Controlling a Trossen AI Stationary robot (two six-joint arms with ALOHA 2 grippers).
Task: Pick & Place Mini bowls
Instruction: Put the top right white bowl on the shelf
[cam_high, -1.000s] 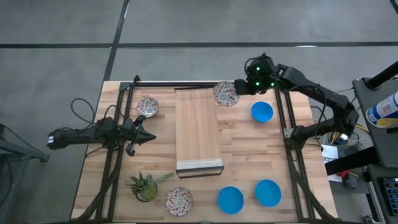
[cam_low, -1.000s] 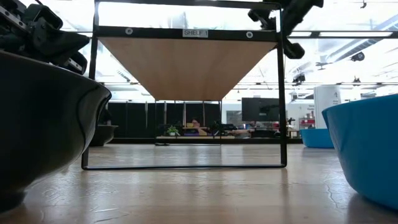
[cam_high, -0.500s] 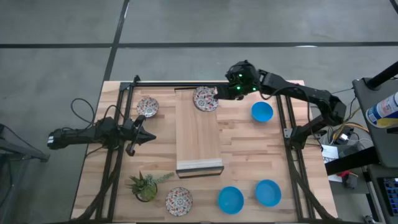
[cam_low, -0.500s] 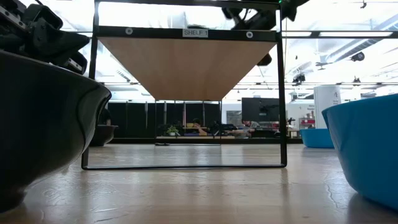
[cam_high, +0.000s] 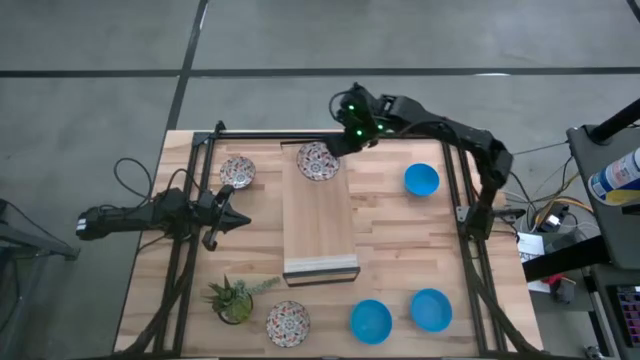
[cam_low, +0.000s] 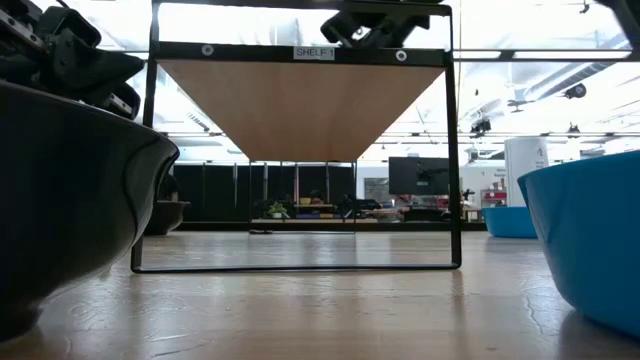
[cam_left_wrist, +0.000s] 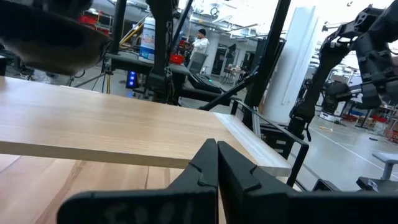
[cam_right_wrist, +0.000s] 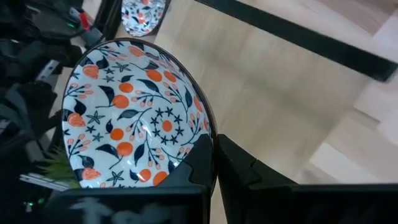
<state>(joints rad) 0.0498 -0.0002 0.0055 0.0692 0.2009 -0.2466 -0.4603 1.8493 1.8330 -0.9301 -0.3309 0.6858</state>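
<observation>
My right gripper (cam_high: 338, 146) is shut on a white floral mini bowl (cam_high: 317, 160) over the far end of the raised wooden shelf board (cam_high: 318, 225). The bowl fills much of the left half of the right wrist view (cam_right_wrist: 134, 112). A second floral bowl (cam_high: 237, 171) lies left of the shelf and a third (cam_high: 287, 322) at the near edge. Three blue bowls (cam_high: 421, 180), (cam_high: 370, 320), (cam_high: 431, 310) rest on the table. My left gripper (cam_high: 240, 218) is shut and empty, left of the shelf; it also shows in the left wrist view (cam_left_wrist: 216, 155). My right gripper pinches the floral bowl's rim (cam_right_wrist: 210, 138) on the side toward the table's right, one finger over the inside and one outside. The fingers come from the table's far right. The bowl's inside faces up, above the shelf board; I cannot tell whether it touches the board.
A black frame (cam_high: 195, 200) carries the shelf, with posts on both sides (cam_low: 452, 150). A small green potted plant (cam_high: 233, 298) stands near the front left. In the low view a blue bowl (cam_low: 590, 240) and a dark bowl (cam_low: 70, 200) stand close to the camera.
My right gripper has gone toward the table's left edge with the floral bowl, from beside the shelf's far right corner to above the shelf's far end. The bowl has stayed in the hold with its inside up.
</observation>
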